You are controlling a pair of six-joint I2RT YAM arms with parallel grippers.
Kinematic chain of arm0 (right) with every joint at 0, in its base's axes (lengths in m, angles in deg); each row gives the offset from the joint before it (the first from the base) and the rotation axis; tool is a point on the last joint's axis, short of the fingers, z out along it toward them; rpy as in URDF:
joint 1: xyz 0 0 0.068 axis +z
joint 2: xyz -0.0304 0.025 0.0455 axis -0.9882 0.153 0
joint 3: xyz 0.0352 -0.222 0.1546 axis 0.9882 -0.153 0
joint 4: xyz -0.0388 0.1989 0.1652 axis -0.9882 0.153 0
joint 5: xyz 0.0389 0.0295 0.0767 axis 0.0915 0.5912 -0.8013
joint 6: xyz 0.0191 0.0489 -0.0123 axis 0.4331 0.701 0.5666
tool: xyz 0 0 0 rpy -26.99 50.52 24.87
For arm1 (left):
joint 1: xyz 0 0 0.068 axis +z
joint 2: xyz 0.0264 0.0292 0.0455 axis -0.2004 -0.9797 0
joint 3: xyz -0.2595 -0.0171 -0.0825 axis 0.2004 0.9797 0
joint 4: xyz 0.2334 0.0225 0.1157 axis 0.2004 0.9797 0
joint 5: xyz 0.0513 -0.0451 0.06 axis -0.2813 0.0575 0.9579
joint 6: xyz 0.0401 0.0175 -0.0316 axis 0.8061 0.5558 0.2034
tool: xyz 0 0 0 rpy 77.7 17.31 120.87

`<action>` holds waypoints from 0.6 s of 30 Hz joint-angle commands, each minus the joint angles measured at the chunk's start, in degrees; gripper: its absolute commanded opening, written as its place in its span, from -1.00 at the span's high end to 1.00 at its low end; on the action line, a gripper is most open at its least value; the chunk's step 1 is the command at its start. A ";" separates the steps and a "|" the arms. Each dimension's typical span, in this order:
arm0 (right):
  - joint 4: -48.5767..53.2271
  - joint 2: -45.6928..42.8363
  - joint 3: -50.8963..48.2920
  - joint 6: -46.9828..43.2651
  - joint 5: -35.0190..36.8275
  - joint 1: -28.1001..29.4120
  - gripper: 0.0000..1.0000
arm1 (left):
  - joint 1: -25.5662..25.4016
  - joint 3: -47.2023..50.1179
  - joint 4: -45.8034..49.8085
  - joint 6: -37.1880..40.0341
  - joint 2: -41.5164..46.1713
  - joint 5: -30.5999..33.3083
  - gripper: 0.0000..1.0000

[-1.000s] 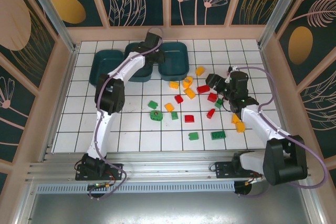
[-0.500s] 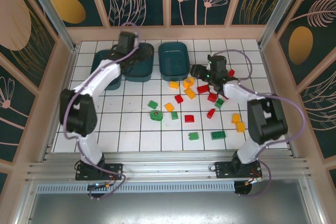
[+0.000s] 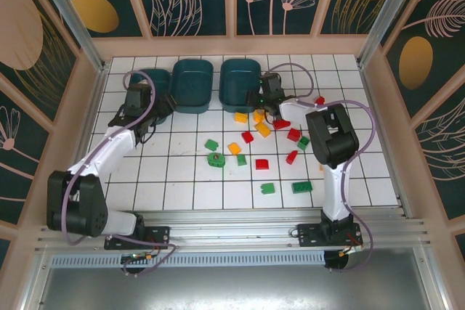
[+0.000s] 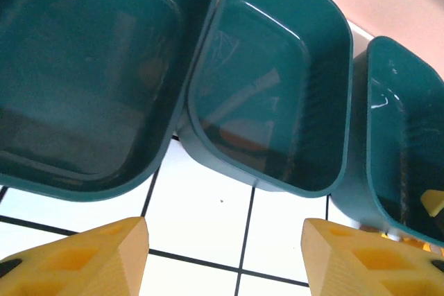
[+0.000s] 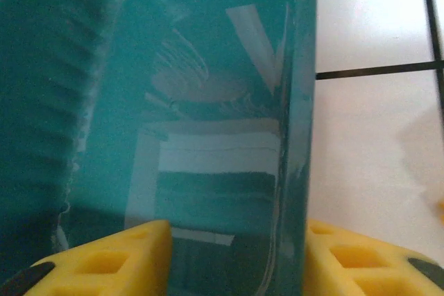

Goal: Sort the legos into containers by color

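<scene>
**Both grippers open and empty at the bins; legos lying loose near-right of the middle bin**

Landmark: middle bin [image 3: 190, 85].

- Nearest the arm bases, well to the near-right of the middle bin, a green brick [image 3: 268, 188] and a longer green brick [image 3: 301, 186] are lying on the tiled table [image 3: 182, 194].
- Farther in, the round green lego [image 3: 215, 158] is sitting near of the middle bin's right end. A yellow brick [image 3: 234, 148] is lying just to its right.
- The remaining scatter is lying between there and the middle bin, all off to the bin's right. It includes red bricks [image 3: 261, 164] and a yellow cluster [image 3: 258, 115].
- The left gripper [image 3: 161, 109] is hovering just near-left of the middle bin. In its wrist view [image 4: 225, 258] the yellow fingers [image 4: 76, 254] are standing wide apart, with bare tile between them and nothing held.
- The right gripper [image 3: 263, 101] is hovering right of the middle bin, at the far side of the right bin [image 3: 240, 81]. In its wrist view [image 5: 236, 261] the fingers [image 5: 104, 261] are spread and straddling that bin's wall: one over the inside, one over the tile outside. It is gripping nothing.
- The left bin [image 4: 83, 67] is touching the middle bin's left rim, and the right bin is standing just beside its right rim.
- Nothing is lying inside the right bin.
</scene>
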 commanded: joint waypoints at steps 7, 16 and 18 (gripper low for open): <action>1.86 -1.19 1.58 1.15 -0.37 0.82 0.04 | 0.25 4.95 -6.13 -2.43 1.25 -3.16 -0.22; 0.06 -7.03 -1.73 6.12 -8.47 0.87 -0.27 | 0.25 5.71 -7.78 -3.53 1.92 -8.07 -0.23; -0.59 -7.60 -1.97 6.57 -10.49 1.00 -0.28 | 0.25 5.93 -7.98 -3.52 2.13 -8.70 -0.23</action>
